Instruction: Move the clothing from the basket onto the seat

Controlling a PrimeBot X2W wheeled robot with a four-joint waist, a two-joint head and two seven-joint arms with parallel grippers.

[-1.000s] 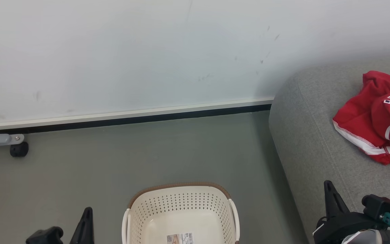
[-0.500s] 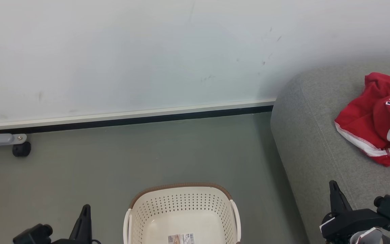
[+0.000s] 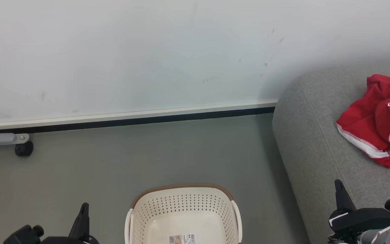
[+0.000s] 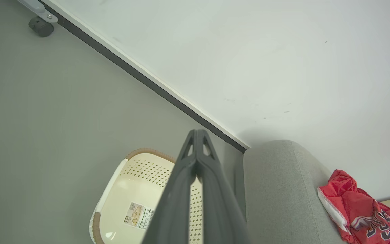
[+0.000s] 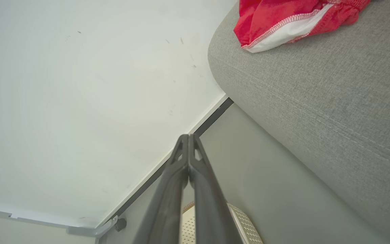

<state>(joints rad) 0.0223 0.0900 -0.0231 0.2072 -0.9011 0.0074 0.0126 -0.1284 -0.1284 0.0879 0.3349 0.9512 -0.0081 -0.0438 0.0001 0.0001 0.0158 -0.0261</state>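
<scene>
The red clothing [image 3: 379, 125] with white trim and navy lettering lies crumpled on the grey seat [image 3: 311, 142] at the right; it also shows in the left wrist view [image 4: 357, 210] and the right wrist view [image 5: 279, 20]. The cream basket [image 3: 183, 211] with a brown rim stands on the floor at bottom centre, holding just a label sticker [image 3: 181, 239]. My left gripper [image 3: 84, 207] is shut, low at the left of the basket. My right gripper [image 3: 339, 184] is shut over the seat's front edge, well short of the clothing. Both hold nothing.
A white wall with a dark baseboard [image 3: 130, 120] runs behind the grey floor [image 3: 147, 152]. A grey metal leg with a black caster [image 3: 23, 148] sits at the far left by the wall.
The head view has drifted a little. Both grippers have turned a little but hardly moved from their places. The clothing and basket have stayed put.
</scene>
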